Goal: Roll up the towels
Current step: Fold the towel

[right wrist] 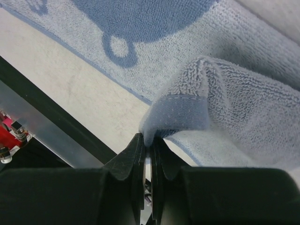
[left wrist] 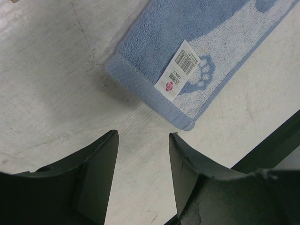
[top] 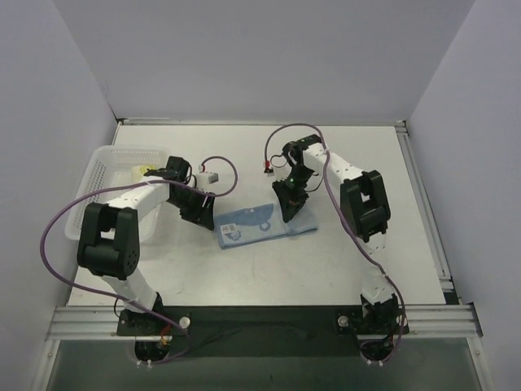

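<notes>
The blue towel lies flat in the middle of the table, its long side running left to right, with a small white label by the hem at its left end. Its right end is off the surface: the right gripper is clenched on the hemmed edge there, and the cloth humps up behind the pinch. The step in hand looks like starting the roll from that right end. To do it well, the pinched hem should probably travel low and leftward over the towel, so that the first turn is small and tight and not a loose flap. The grip seems to sit near one corner, so the far side of the hem may lag and the roll may run crooked; a slow, straight pull along the long side would help. The left gripper hangs just off the left end over bare table, fingers released with nothing between them. It is well placed to press that end down so the towel does not slide as the roll comes on. A cream towel lies in the white basket at the far left, not yet rolled as far as can be told.
</notes>
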`<action>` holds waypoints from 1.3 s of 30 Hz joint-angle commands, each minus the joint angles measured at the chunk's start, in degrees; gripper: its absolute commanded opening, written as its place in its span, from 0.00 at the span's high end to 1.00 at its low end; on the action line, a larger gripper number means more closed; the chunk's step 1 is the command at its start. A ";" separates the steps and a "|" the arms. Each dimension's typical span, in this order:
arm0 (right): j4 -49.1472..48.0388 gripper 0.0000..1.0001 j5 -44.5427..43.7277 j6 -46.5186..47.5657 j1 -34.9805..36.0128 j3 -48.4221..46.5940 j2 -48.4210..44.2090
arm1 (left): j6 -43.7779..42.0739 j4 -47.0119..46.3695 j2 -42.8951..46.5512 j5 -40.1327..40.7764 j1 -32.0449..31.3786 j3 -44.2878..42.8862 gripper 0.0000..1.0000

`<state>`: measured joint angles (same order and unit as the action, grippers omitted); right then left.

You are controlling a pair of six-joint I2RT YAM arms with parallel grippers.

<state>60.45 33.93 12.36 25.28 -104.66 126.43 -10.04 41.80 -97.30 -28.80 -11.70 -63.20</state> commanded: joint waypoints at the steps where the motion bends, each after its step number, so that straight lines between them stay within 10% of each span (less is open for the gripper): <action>1: 1.26 0.96 0.87 -1.90 0.30 -1.77 1.88 | 0.29 0.12 2.11 -1.79 0.45 0.53 0.42; 3: 1.25 0.86 1.40 -2.08 0.47 -2.56 3.03 | -0.06 0.21 2.72 -2.31 0.45 1.32 0.41; 5: 1.43 0.53 2.63 -2.34 0.56 -2.83 2.77 | -0.33 0.21 3.34 -2.93 0.45 1.85 0.41; 7: 1.61 0.49 3.68 -2.17 0.30 -3.09 0.84 | -0.68 0.21 4.22 -4.33 0.45 2.29 0.40; 25: -2.88 0.60 -6.15 3.54 -7.79 -11.89 8.13 | -0.24 -4.98 -4.38 -1.53 -9.30 -0.43 0.51; 34: -4.11 0.71 -0.02 4.95 -13.85 12.70 -4.16 | -3.75 -1.64 -16.07 0.49 -5.17 -13.69 0.60; 39: -1.39 0.64 17.35 6.71 -9.03 27.91 -15.76 | -3.85 2.92 -23.02 1.38 -3.33 -30.12 0.52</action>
<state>53.84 38.87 16.80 11.31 -81.25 118.08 -12.23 43.38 -118.08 -29.32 -16.32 -85.49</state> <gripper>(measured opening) 0.348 0.465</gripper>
